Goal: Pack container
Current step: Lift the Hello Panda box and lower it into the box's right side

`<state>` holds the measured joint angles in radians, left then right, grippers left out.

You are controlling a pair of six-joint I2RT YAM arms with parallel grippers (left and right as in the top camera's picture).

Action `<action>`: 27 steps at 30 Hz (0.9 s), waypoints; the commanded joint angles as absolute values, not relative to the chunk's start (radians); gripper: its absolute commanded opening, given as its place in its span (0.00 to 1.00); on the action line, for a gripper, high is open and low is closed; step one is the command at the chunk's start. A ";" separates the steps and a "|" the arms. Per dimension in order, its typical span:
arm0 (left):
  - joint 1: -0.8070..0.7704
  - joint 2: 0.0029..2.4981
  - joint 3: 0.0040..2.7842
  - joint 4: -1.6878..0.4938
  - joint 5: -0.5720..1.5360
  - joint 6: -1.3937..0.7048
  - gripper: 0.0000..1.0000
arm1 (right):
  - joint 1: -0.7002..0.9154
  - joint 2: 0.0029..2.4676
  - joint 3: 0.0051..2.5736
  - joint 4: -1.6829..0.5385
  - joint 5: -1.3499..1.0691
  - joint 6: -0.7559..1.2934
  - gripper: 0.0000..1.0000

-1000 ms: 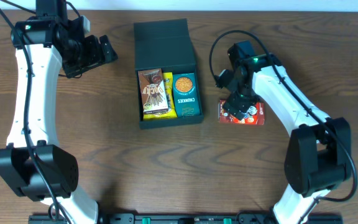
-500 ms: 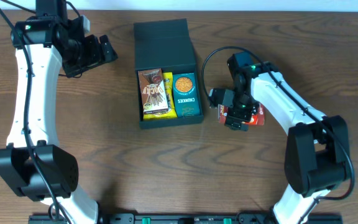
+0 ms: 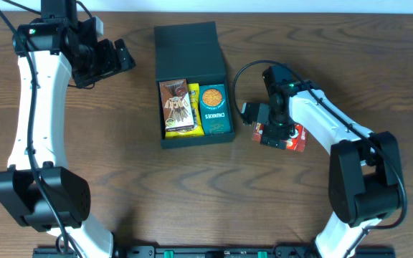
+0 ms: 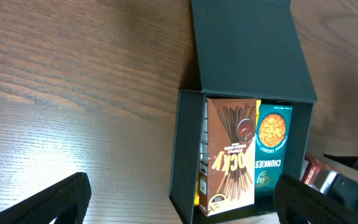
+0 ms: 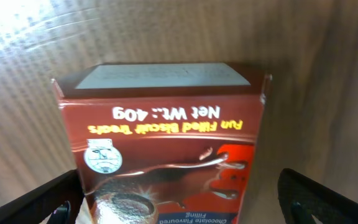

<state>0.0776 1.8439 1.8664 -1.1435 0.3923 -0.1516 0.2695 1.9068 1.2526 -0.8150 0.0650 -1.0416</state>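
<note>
The dark container (image 3: 166, 107) sits open at table centre, its flap lid (image 3: 188, 49) laid back. It holds a brown Pocky box (image 3: 177, 106), a yellow packet (image 3: 195, 107) and a teal Chunkies carton (image 3: 214, 111). A red biscuit box (image 3: 297, 137) lies on the table right of it. My right gripper (image 3: 274, 132) is open right over the red box (image 5: 166, 143), one finger (image 5: 39, 202) on each side of it. My left gripper (image 3: 119, 59) is open and empty, up at the far left. Its view shows the container (image 4: 182, 162) and the lid (image 4: 247, 50).
The table is brown wood (image 3: 192, 193). A black cable (image 3: 244, 68) loops from the right arm near the container's right wall. In the left wrist view, the red box (image 4: 312, 171) and the right gripper show just right of the container.
My right wrist has turned and shifted a little left over the red box, which now lies slightly tilted. The left arm and the container's contents have not moved.
</note>
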 commanded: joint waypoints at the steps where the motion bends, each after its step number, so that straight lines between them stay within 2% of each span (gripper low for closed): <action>1: 0.080 1.844 1.859 -1.143 0.385 -0.130 0.95 | 0.267 1.905 1.248 -0.802 0.078 -1.048 0.96; 6: 0.080 1.844 1.859 -1.143 0.385 -0.130 0.95 | 0.267 1.934 1.248 -0.803 0.078 -1.048 0.91; 14: 0.080 1.844 1.859 -1.144 0.385 -0.131 0.95 | 0.267 1.972 1.248 -0.811 0.074 -1.017 0.88; 20: 0.080 1.844 1.859 -1.144 0.385 -0.131 0.95 | 0.267 1.972 1.249 -0.807 0.062 -0.979 0.72; 27: 0.080 1.844 1.859 -1.144 0.385 -0.131 0.95 | 0.269 1.971 1.282 -0.805 0.048 -0.920 0.71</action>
<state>0.0776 1.8439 1.8664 -1.1439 0.3920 -0.1516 0.2695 1.9625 1.2556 -0.8070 0.0719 -0.9680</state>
